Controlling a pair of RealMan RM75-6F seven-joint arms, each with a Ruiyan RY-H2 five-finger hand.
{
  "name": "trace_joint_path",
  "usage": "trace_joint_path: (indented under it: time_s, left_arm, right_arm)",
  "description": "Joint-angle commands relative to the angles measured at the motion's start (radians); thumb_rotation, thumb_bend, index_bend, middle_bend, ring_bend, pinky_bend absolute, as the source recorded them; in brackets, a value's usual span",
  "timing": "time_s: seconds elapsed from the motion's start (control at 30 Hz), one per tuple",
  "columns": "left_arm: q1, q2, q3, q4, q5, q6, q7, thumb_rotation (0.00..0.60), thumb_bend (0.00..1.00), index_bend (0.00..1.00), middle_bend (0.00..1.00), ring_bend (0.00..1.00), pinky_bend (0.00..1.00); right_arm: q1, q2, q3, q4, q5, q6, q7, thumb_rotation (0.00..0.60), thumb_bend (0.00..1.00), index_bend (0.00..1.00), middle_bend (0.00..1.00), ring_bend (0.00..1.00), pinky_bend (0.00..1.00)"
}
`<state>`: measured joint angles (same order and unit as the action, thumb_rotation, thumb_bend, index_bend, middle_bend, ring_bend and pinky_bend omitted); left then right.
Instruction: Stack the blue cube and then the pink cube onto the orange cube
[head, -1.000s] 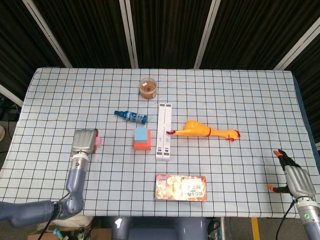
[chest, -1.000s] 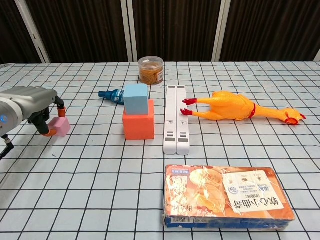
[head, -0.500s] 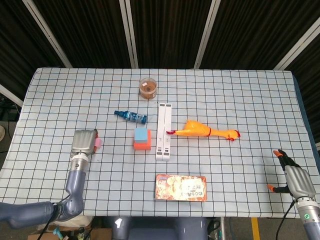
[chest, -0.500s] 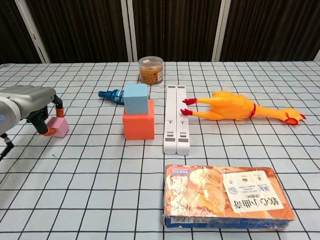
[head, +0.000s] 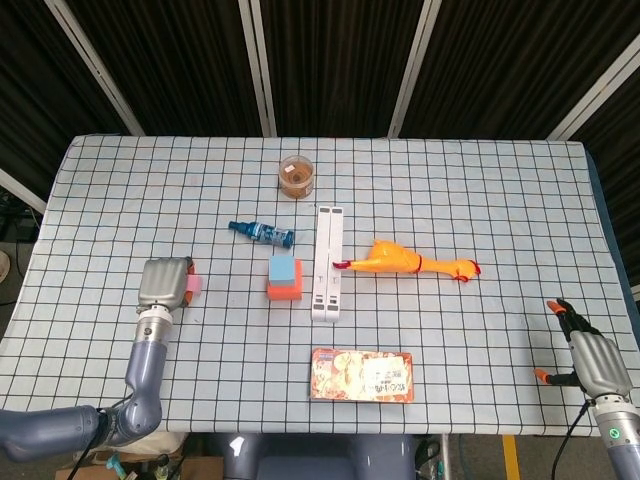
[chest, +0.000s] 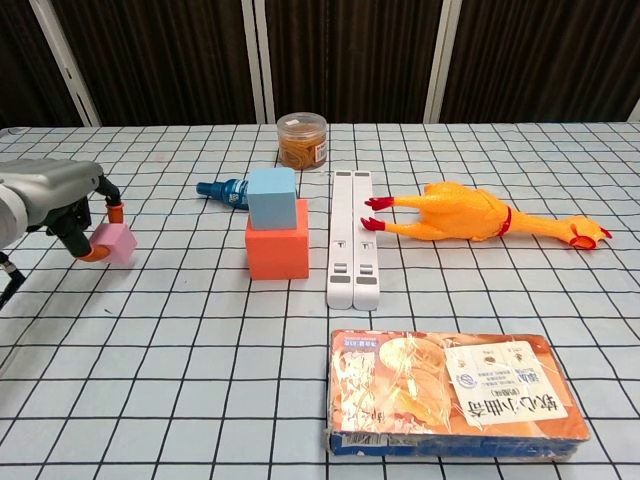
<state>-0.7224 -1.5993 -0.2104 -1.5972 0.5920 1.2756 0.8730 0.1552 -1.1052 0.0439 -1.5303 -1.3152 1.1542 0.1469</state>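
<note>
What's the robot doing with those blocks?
It is building a tower. The blue cube already sits on the orange cube. The left hand now pinches the pink cube, tilted and seemingly just off the table. The right hand waits near the table's edge, holding nothing.

place: robot lab, staged test setup
bench: white cloth with a black grid, covering the whole top
backdrop: dark pleated curtains, pale metal struts
props: cubes, rubber chicken, jar, boxed food — unrelated items spread apart
rig: robot hand at bench edge
</note>
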Motion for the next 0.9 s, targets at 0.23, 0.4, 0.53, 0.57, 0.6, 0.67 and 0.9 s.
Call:
trace_joint_path:
  time_s: [0.23, 0.4, 0.53, 0.57, 0.6, 0.67, 0.9]
  left_arm:
    - [-0.031, 0.052, -0.092, -0.225, -0.041, 0.186, 0.108, 0.6, 0.41, 0.47, 0.95, 0.77, 0.78]
    - [-0.081, 0.037, -0.182, -0.333, -0.082, 0.292, 0.172, 0.6, 0.41, 0.47, 0.95, 0.77, 0.78]
    - [-0.121, 0.01, -0.25, -0.393, -0.142, 0.337, 0.203, 0.6, 0.41, 0.47, 0.95, 0.77, 0.78]
    - [-0.131, 0.004, -0.268, -0.402, -0.163, 0.343, 0.209, 0.6, 0.41, 0.47, 0.95, 0.77, 0.78]
    - [-0.146, -0.005, -0.29, -0.41, -0.194, 0.35, 0.222, 0.6, 0.41, 0.48, 0.95, 0.77, 0.78]
    - [-0.175, -0.023, -0.332, -0.415, -0.252, 0.36, 0.237, 0.6, 0.41, 0.48, 0.95, 0.77, 0.78]
    - [-0.264, -0.08, -0.4, -0.384, -0.365, 0.382, 0.268, 0.6, 0.41, 0.48, 0.95, 0.77, 0.78]
  right_arm:
    - [-0.001, 0.003, 0.0, -0.005, -0.004, 0.005, 0.002, 0.6, 0.04, 0.07, 0.05, 0.15, 0.25]
    - [-0.002, 0.006, -0.001, -0.006, -0.009, 0.008, 0.01, 0.6, 0.04, 0.07, 0.05, 0.15, 0.25]
    - [-0.003, 0.009, -0.001, -0.006, -0.012, 0.009, 0.018, 0.6, 0.04, 0.07, 0.05, 0.15, 0.25]
    - [-0.004, 0.009, -0.001, -0.006, -0.012, 0.009, 0.02, 0.6, 0.04, 0.07, 0.05, 0.15, 0.25]
    - [-0.004, 0.011, -0.001, -0.006, -0.013, 0.01, 0.023, 0.6, 0.04, 0.07, 0.05, 0.15, 0.25]
    - [-0.005, 0.013, -0.002, -0.007, -0.017, 0.012, 0.03, 0.6, 0.04, 0.07, 0.05, 0.15, 0.25]
    - [-0.004, 0.013, -0.003, 0.001, -0.021, 0.008, 0.046, 0.6, 0.04, 0.07, 0.05, 0.15, 0.25]
